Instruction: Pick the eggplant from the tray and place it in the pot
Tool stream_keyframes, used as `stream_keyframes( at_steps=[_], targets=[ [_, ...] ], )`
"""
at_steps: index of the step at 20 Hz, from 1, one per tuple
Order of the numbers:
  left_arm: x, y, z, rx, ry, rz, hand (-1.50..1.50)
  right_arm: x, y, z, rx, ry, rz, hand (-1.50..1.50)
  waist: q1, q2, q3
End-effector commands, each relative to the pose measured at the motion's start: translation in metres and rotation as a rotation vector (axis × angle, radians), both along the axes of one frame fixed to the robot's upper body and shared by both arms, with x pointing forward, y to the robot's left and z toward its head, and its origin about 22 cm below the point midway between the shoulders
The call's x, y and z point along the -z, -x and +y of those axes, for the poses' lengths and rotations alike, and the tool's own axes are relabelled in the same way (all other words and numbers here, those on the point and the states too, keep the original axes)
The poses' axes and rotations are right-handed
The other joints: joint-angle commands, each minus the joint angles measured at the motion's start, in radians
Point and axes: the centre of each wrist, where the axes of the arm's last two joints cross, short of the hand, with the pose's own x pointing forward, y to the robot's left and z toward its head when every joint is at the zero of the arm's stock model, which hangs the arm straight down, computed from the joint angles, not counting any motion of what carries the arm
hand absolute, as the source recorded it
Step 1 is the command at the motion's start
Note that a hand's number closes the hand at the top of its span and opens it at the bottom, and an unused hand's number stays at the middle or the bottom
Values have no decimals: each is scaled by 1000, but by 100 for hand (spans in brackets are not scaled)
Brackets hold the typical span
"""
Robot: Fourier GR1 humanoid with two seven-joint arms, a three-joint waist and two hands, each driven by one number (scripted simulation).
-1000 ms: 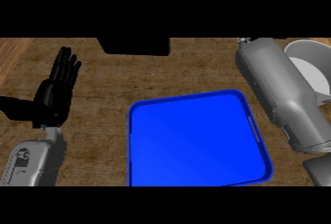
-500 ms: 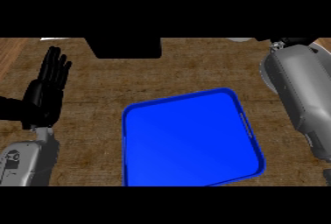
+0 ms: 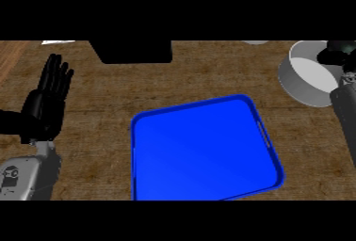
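The right forearm has swung out toward the far right edge, and with it out of the way the pot (image 3: 309, 75) is back in view beyond the tray's far right corner. The tray (image 3: 261, 127) itself is our landmark: a glossy blue rectangle with rounded corners and a raised rim, sitting slightly skewed on the surface (image 3: 201, 80), which has a coarse, woven brown look. The tray's floor shows nothing but flat blue. The pot is round, pale grey, smooth-walled, with a lighter inside. Right of the tray only a dark grey sliver of the right forearm (image 3: 345, 122) shows along the edge, and above it the black right hand (image 3: 335, 52) sits at the pot's far rim; its fingers are bunched in a dark cluster and I cannot tell whether they are clenched or released. The eggplant shows nowhere; whether that hand hides it I cannot tell. Left of the tray, well apart from it, the left hand (image 3: 43, 103) rests released, black fingers straight and pointing away, on its grey forearm (image 3: 28, 176). Beyond the tray's far edge lies a flat black block (image 3: 135, 51); a small white scrap (image 3: 57, 42) shows far left of it.
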Motion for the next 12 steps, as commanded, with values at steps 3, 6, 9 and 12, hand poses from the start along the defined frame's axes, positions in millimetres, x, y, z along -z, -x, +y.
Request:
stream_keyframes(
  at_steps=[3, 6, 9, 12],
  targets=[
    [-14, 1, 4, 23, 2, 4, 0, 23, 43, -59, 48, -31, -1, 150, 8, 2, 0],
    [3, 3, -2, 16, 1, -15, 0, 38, 50, -83, 66, -34, 2, 150, 17, 6, 0],
    [9, -5, -9, 27, 24, -7, 0, 57, 40, -92, 66, -54, 24, 150, 24, 9, 0],
    [-5, -5, -10, 45, 1, -16, 0, 78, 43, -98, 85, -139, 120, 150, 28, 10, 1]
  ],
)
